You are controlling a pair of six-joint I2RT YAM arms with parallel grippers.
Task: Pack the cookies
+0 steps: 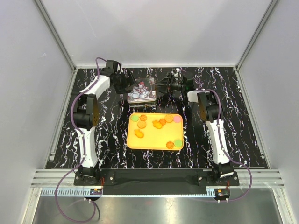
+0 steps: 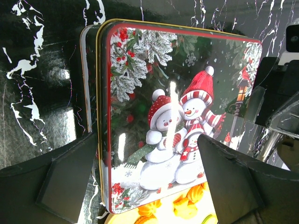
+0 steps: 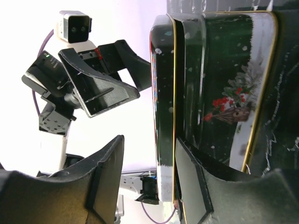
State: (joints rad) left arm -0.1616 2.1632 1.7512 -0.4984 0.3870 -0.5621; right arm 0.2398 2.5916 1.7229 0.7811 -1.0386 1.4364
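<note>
Top external view: the cookies (image 1: 161, 122) all lie on the yellow tray (image 1: 154, 140), none packed that I can see. Behind it stands the lidded tin (image 1: 141, 91). My left gripper (image 2: 147, 154) gapes beside it; my right gripper (image 3: 149, 142) straddles its rim, jaws apart.

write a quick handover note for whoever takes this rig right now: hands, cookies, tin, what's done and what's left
Left hand: open, straddling the snowman tin, holding nothing.
Right hand: open, fingers either side of the lid rim, with a gap on one side, so no grip.
Cookies: all the visible ones lie on the orange tray, just in front of the tin.
Done: nothing visibly packed; the lid covers the tin, slightly offset.
Left: probably remove the lid, load the cookies, close.
</note>
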